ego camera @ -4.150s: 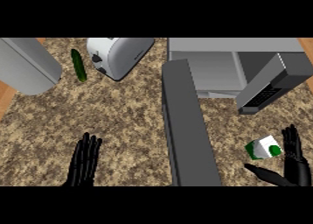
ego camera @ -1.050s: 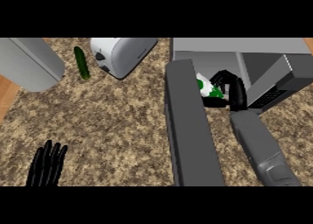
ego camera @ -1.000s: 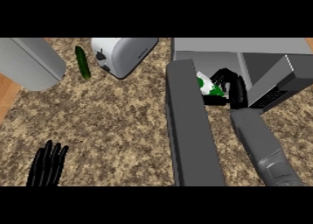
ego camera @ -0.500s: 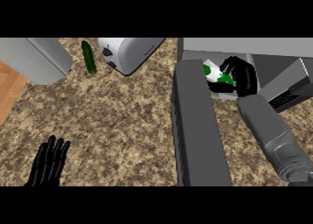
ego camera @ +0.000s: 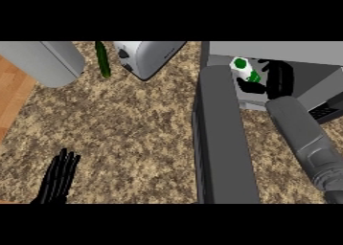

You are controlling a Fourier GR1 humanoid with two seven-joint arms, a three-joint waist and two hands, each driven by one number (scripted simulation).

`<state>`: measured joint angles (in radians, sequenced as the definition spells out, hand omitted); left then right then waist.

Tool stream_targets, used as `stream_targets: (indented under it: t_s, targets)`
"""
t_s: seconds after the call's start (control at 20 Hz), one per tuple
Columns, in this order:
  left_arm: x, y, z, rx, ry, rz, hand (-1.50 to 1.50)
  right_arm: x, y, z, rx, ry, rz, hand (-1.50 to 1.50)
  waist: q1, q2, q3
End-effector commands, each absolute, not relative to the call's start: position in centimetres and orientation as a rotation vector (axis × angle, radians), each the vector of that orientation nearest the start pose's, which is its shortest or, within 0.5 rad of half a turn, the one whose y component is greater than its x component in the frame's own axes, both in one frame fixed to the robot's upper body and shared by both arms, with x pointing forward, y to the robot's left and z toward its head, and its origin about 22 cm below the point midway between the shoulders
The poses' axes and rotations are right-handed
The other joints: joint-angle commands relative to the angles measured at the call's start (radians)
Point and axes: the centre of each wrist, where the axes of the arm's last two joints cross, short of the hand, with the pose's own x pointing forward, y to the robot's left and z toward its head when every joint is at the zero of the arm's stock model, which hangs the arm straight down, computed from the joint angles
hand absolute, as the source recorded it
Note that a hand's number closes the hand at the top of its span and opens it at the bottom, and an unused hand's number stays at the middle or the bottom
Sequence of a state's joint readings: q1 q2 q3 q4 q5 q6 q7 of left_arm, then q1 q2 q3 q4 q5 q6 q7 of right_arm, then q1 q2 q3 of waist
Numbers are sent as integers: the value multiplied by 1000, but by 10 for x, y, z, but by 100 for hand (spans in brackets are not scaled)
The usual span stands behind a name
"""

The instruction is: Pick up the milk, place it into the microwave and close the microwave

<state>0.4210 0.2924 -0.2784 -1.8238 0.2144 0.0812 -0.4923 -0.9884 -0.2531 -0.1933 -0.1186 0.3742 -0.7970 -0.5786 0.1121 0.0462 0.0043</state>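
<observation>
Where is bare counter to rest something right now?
The widest bare patch runs between the left hand, the toaster and the open microwave door. It is crowded inside the microwave, where the right hand holds the milk.

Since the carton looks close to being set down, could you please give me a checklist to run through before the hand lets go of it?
1. Milk carton inside the microwave opening: ok, it sits within the cavity.
2. Right hand curled round the carton: ok, thumb and fingers are on it.
3. Carton resting on the cavity floor: cannot tell, the base is hidden.
4. Carton upright: cannot tell from this steep angle.
5. Microwave door open wide enough for the forearm to come out: ok, it swings out toward the view's lower edge.
6. Left hand out of the way: ok, it rests open at the lower left.
</observation>
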Motion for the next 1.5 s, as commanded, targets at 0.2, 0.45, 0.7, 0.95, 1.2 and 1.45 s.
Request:
stream_targets:
  t_s: [0.2, 0.45, 0.7, 0.95, 1.2, 1.45]
  targets:
    - [138, 246, -11, -71, -1845, -90, -150, 428, -241, 13, -1126, -1694, 411, -150, 24, 12, 1]
    - [145, 244, -9, -70, -1861, -84, -150, 425, -237, 7, -962, -1718, 485, -150, 10, 6, 1]
    - [143, 238, -6, -117, -1869, -79, -150, 423, -229, 3, -839, -1781, 427, -150, 8, 5, 3]
    - [143, 232, -10, -141, -1868, -87, -150, 420, -253, 2, -733, -1813, 360, -150, -8, 0, 2]
    - [137, 229, -17, -164, -1870, -104, -150, 399, -251, -30, -644, -1817, 291, -150, -27, -10, 1]
    - [158, 225, 0, -143, -1892, -116, -150, 383, -239, -55, -563, -1793, 233, -150, -44, -14, 1]
